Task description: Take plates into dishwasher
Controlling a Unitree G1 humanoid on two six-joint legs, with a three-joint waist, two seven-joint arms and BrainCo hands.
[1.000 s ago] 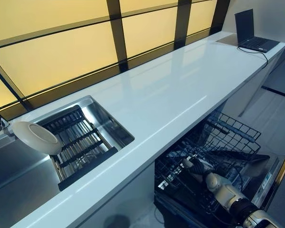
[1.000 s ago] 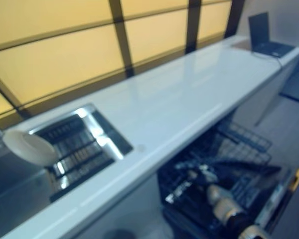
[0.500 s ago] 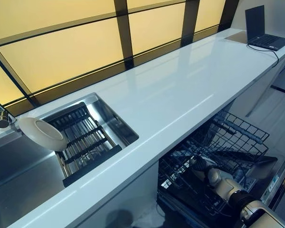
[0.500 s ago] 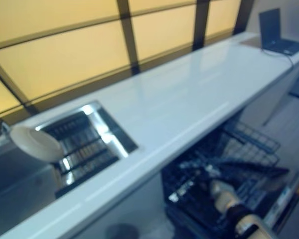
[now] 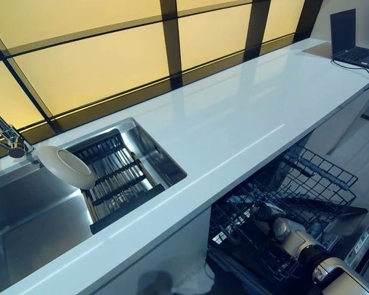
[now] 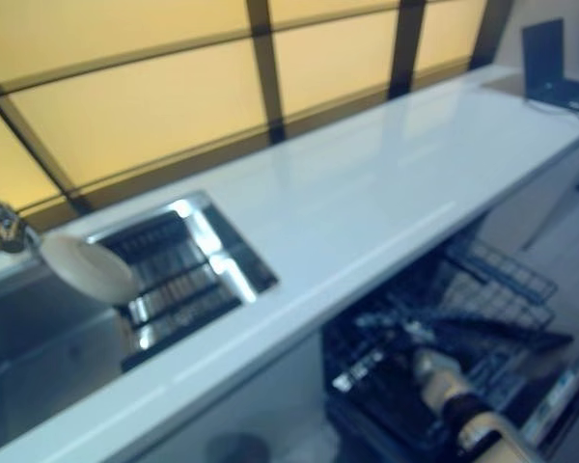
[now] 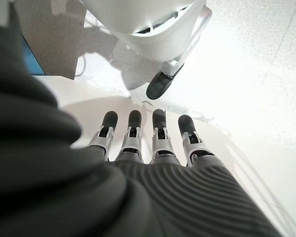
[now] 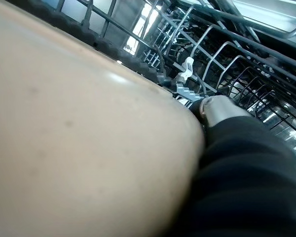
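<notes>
A smooth white plate (image 5: 66, 166) leans tilted against the dark ribbed rack (image 5: 120, 178) in the steel sink (image 5: 24, 215), at nine o'clock. A glossy white counter (image 5: 234, 123) runs toward one o'clock, where a laptop (image 5: 353, 40) sits. At five o'clock the right hand (image 5: 265, 216) reaches into the black wire dishwasher basket (image 5: 307, 184). Its wrist view is filled by a broad beige curved surface (image 8: 79, 138), perhaps a plate; whether the fingers grip it I cannot tell. The left hand (image 7: 148, 143), seen only from its wrist, hangs with fingers straight above speckled floor (image 7: 256, 74).
</notes>
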